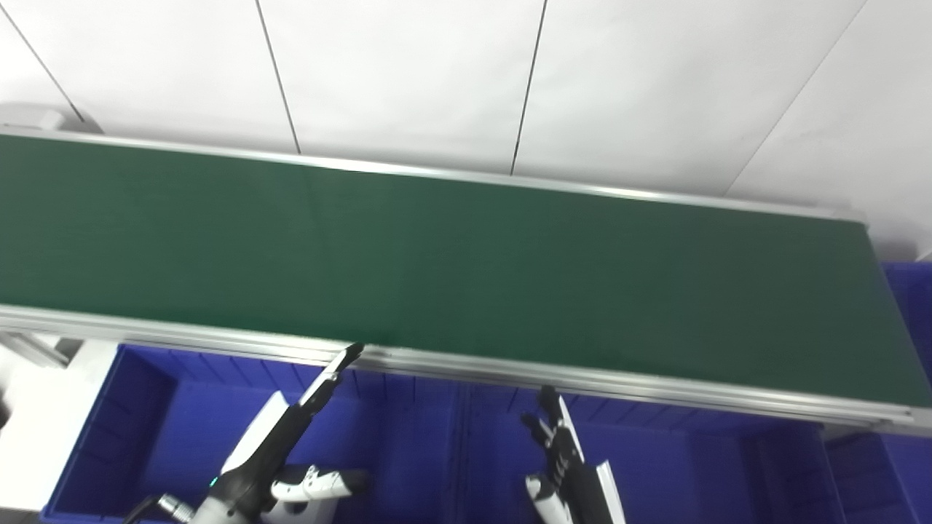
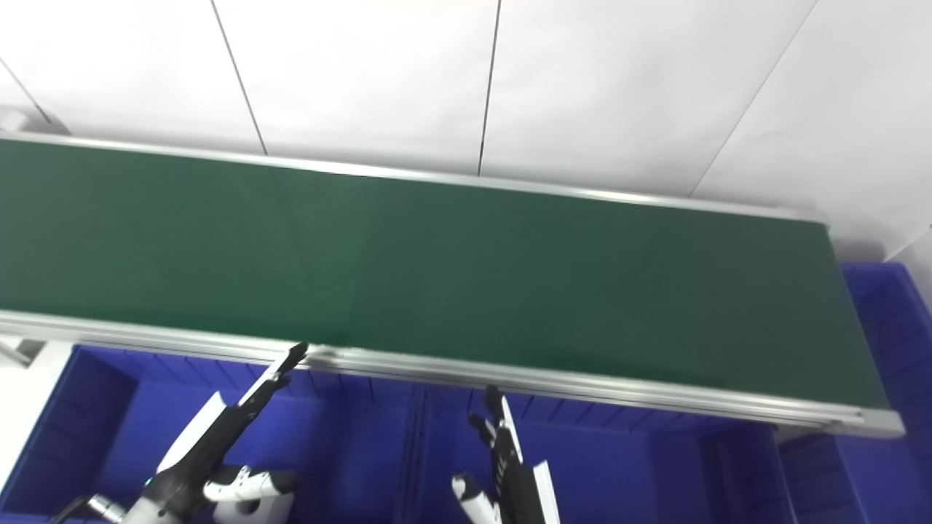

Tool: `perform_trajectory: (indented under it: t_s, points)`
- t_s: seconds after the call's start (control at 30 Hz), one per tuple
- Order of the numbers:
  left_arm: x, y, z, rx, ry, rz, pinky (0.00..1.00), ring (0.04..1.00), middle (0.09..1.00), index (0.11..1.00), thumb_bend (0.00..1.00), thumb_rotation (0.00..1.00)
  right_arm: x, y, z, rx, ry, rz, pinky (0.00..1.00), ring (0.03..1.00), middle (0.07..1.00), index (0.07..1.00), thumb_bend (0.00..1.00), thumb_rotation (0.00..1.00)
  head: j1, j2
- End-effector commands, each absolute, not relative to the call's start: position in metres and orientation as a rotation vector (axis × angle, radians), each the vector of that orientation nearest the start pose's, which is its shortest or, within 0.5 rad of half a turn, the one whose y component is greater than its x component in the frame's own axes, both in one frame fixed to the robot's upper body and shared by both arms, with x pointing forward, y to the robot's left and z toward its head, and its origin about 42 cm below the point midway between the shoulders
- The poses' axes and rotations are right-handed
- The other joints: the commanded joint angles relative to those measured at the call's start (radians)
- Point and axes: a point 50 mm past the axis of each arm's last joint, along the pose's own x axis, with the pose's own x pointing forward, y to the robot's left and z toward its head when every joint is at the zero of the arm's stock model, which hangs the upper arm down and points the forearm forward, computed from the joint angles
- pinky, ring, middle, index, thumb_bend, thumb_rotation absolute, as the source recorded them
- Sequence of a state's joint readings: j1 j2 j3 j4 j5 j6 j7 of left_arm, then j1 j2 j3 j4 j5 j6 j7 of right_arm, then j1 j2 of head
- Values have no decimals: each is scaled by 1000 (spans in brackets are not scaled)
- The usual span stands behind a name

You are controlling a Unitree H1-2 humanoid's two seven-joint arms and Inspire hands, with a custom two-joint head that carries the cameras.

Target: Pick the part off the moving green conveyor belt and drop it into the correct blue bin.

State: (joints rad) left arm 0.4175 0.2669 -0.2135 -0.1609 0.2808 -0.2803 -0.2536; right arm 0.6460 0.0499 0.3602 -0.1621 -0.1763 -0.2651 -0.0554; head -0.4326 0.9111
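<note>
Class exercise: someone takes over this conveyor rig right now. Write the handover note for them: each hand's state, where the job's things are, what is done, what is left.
Left hand: open, empty, fingers stretched toward the belt's near rail, over the left blue bin.
Right hand: open, empty, fingers pointing up, below the rail over the middle blue bin.
Green conveyor belt: no part visible on it anywhere in view.
Another blue bin sits past the belt's right end.
Done: nothing that shows; no part is visible in the bins.
Left: wait for a part, pick it, drop it in its bin.
</note>
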Motion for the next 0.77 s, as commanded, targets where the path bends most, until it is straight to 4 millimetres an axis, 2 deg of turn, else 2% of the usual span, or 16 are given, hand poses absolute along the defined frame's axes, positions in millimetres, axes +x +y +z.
perform_trajectory:
  t_s: [0.0,0.17,0.27,0.43,0.5,0.57,0.73]
  points:
    - [132,230,80,439,-15,-529,960,1000,1000,1000,896,771,79,-67,86,166,106,144,962,914,989,1000,827,871,-2,0]
    - [133,230,84,445,-10,-528,913,1000,1000,1000,917,792,79,-68,89,170,120,143,959,920,991,1000,846,868,-61,5]
    - [133,232,86,422,-14,-527,977,1000,1000,1000,881,775,80,-66,89,163,129,144,957,918,987,1000,867,869,-81,5]
    - [132,227,93,383,-12,-506,1000,1000,1000,1000,881,771,80,-71,93,146,126,143,924,906,987,1000,857,883,-27,44]
    - [131,223,96,336,-16,-472,1000,1000,1000,1000,909,788,80,-74,95,144,126,142,916,905,984,1000,856,884,-19,45]
    - [128,218,99,275,-17,-439,1000,1000,1000,1000,956,888,80,-77,96,138,127,141,938,915,987,1000,849,886,-11,46]
    - [121,209,100,187,9,-402,996,1000,1000,1000,986,947,77,-84,95,126,126,144,957,918,986,1000,831,884,41,24]
